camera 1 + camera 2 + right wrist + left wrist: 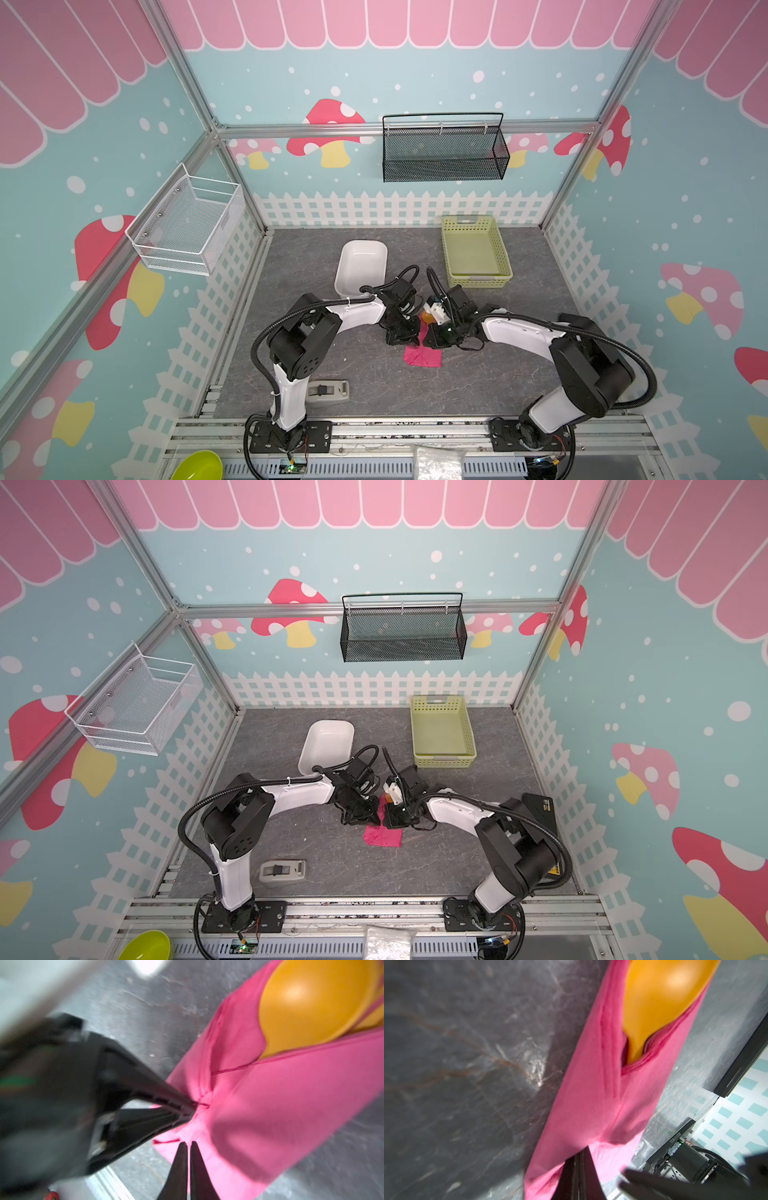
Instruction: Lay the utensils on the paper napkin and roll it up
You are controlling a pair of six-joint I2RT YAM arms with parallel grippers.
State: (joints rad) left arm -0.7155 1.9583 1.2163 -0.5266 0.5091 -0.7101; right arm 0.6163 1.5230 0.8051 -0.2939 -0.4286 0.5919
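Near the white dish (360, 266) and green basket (473, 253), the napkin (591, 1095) wraps the spoon (660, 997).

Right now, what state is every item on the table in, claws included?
paper napkin, folded into a loose wrap, not yet a tight roll.
spoon, bowl sticking out of the paper napkin, handle wrapped inside.
left claw, shut, pinching the paper napkin.
right claw, shut, tips at the paper napkin's edge.
white tub, upright, empty.
green basket, upright, empty.
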